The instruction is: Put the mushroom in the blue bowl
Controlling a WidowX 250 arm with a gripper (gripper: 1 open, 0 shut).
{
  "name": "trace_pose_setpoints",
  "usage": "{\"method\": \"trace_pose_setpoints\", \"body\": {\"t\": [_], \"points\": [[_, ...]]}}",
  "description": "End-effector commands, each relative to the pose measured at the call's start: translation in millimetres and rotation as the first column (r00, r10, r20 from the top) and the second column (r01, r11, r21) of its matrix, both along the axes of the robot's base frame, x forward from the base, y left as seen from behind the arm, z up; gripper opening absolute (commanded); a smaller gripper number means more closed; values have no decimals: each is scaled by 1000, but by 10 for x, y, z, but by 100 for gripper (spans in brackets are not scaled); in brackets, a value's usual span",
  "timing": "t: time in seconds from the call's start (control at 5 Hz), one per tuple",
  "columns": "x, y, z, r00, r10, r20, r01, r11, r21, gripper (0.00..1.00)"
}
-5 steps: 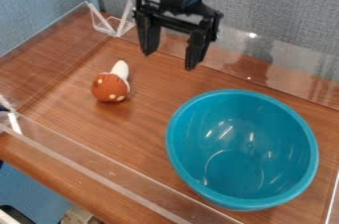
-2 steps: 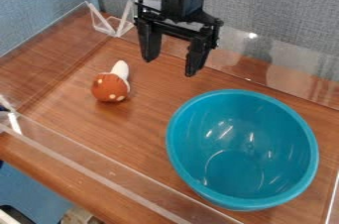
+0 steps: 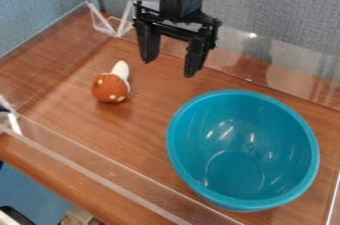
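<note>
Upper centre: your gripper (image 3: pixel 172 53) hangs w/ jaws spread, empty, ready for pickup. Mushroom (image 3: pixel 113 85) lies at left on its side; bowl (image 3: pixel 245 149) lower right, empty.

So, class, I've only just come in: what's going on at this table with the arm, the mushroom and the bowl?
A single robot arm hangs over a wooden table with its gripper open, pointing down and holding nothing. The toy mushroom lies on its side on the wood, to the left of the gripper and lower in the picture, untouched. The blue bowl sits empty at the right front. So the mushroom has not been picked up yet, and nothing is in the bowl.
</note>
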State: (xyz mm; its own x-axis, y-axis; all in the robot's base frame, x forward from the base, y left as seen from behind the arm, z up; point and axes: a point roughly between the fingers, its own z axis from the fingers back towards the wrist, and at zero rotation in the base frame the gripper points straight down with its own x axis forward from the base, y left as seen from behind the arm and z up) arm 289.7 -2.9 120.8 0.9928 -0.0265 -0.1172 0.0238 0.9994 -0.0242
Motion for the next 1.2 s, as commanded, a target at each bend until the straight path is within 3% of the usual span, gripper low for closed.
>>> {"method": "trace_pose_setpoints", "body": {"t": [0.0, 1.0], "points": [[80, 27, 181, 998, 7, 67, -7, 1000, -4, 100], [71, -3, 257, 996, -8, 85, 9, 1000, -18, 100]]}}
